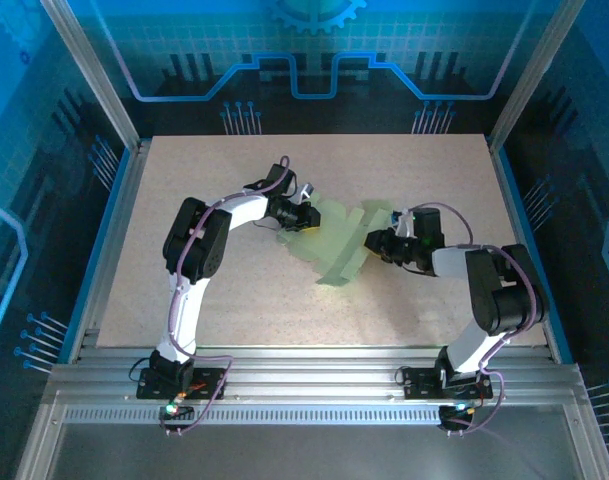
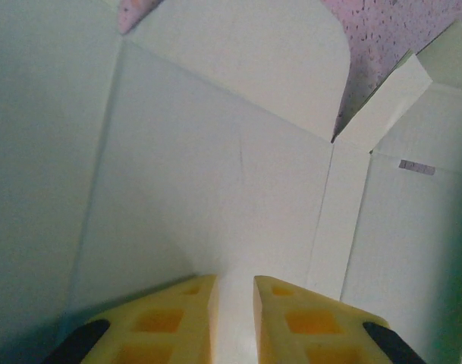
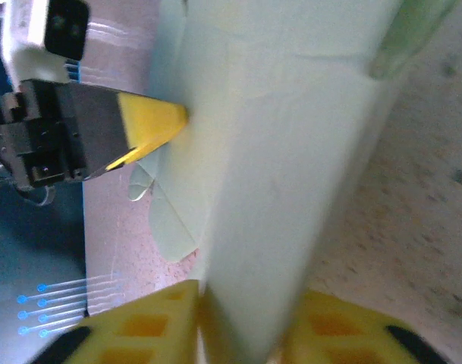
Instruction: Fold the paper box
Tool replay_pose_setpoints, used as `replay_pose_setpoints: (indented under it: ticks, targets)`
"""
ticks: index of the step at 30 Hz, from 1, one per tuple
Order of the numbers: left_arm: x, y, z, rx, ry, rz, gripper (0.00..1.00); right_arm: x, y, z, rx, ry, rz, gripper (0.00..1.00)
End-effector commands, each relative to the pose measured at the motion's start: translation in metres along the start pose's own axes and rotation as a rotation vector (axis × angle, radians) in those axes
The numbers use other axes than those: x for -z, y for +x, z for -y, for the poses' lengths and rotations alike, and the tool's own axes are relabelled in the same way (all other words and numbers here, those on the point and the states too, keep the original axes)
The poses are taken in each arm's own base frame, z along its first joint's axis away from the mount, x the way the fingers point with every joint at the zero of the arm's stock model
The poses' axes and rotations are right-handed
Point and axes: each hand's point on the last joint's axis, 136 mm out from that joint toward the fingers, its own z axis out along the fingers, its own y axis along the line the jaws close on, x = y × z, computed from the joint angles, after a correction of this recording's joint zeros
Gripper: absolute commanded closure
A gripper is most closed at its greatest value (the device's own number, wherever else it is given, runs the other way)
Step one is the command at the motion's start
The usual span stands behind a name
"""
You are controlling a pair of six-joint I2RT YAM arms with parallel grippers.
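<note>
paper box (image 1: 336, 240) sits mid tabletop (image 1: 234, 290), strung between the two arms and partly lifted off the surface. it reads as an open cut-out with loose flaps, so early in the fold imo.

left pincer (image 2: 234, 287) is part open over a card panel, with nothing pinched between the yellow pads (image 2: 170, 311). ahead of it: a big panel, clear crease lines, a rounded flap (image 2: 253, 53) at the top, and a narrow tab (image 2: 382, 102) standing up on the right.

right pincer (image 3: 242, 303) is closing on a panel from the opposite side. that view is blurred, so i can't tell how deep the bite is.

how to do it well:
- use left as the anchor and let right do the folding
- swing right on an arc about the crease rather than a straight pull, since thin card will likely buckle or tear at the score
- don't let the two grips pull apart
- watch the standing tab so it doesn't get crushed under the panel
- a shallow right bite risks slipping, so go slow
</note>
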Motion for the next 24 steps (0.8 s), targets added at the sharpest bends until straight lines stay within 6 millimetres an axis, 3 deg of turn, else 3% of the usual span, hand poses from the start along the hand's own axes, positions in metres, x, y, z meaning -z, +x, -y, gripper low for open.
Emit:
replay_pose_setpoints:
  ticks: [1, 6, 7, 9, 10, 11, 13, 15, 16, 20, 22, 24]
  targets:
    - [-0.023, 0.048, -0.049, 0.146, -0.102, -0.141, 0.79, -0.008, 0.004, -0.008, 0.028, -0.013, -0.032, 1.0]
    - [-0.023, 0.048, -0.049, 0.143, -0.097, -0.14, 0.79, -0.007, 0.001, -0.012, 0.02, -0.023, -0.018, 1.0]
    - [-0.023, 0.048, -0.049, 0.143, -0.096, -0.141, 0.79, -0.006, -0.001, -0.012, 0.02, -0.01, -0.01, 0.95]
    - [-0.023, 0.047, -0.05, 0.143, -0.097, -0.139, 0.79, -0.003, -0.008, -0.014, 0.036, 0.004, 0.015, 0.64]
    - [-0.023, 0.047, -0.05, 0.145, -0.097, -0.139, 0.79, -0.001, -0.01, -0.015, 0.042, 0.003, 0.023, 0.57]
    - [-0.022, 0.047, -0.05, 0.144, -0.097, -0.138, 0.79, 0.001, -0.013, -0.017, 0.041, -0.001, 0.03, 0.56]
    - [-0.022, 0.047, -0.051, 0.146, -0.096, -0.137, 0.79, 0.005, -0.015, -0.02, 0.037, -0.019, 0.034, 0.65]
    - [-0.022, 0.047, -0.051, 0.145, -0.095, -0.139, 0.79, 0.007, -0.014, -0.021, 0.031, -0.036, 0.034, 0.94]
    - [-0.022, 0.046, -0.052, 0.144, -0.094, -0.138, 0.79, 0.007, -0.015, -0.02, 0.027, -0.035, 0.037, 1.0]
    - [-0.022, 0.046, -0.051, 0.141, -0.092, -0.139, 0.79, 0.005, -0.02, -0.019, 0.023, -0.041, 0.046, 1.0]
    - [-0.022, 0.046, -0.05, 0.139, -0.09, -0.138, 0.79, 0.004, -0.026, -0.021, 0.031, -0.04, 0.059, 0.69]
    - [-0.022, 0.047, -0.05, 0.14, -0.091, -0.14, 0.79, 0.004, -0.035, -0.023, 0.044, -0.034, 0.074, 0.57]
